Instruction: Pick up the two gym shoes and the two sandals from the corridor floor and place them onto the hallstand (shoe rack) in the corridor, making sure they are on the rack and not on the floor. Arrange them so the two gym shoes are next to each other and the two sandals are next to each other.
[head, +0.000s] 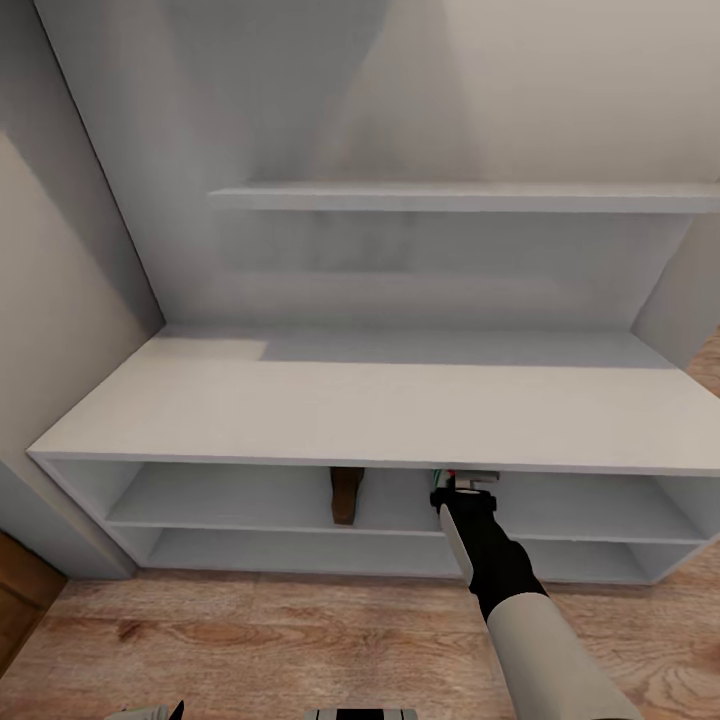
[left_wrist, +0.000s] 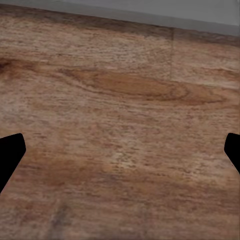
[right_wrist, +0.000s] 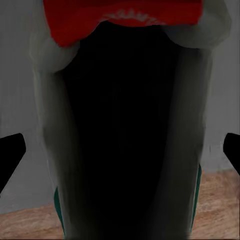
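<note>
A white gym shoe (right_wrist: 125, 130) with a red patch and green trim sits between the fingers of my right gripper (right_wrist: 120, 155), whose fingertips stand wide apart and clear of its sides. In the head view that right gripper (head: 463, 490) reaches into the upper open shelf of the hallstand (head: 380, 410), where a sliver of the gym shoe (head: 478, 479) shows under the bench top. A brown sandal (head: 345, 494) stands on the same shelf, to the left of the shoe. My left gripper (left_wrist: 120, 150) hangs open over the corridor floor (left_wrist: 120, 100) with nothing in it.
A long wall shelf (head: 460, 197) runs above the bench. A wall closes in on the left (head: 50, 300). Wood plank floor (head: 250, 640) lies in front of the unit. The lower open shelf (head: 300, 552) lies beneath the upper one.
</note>
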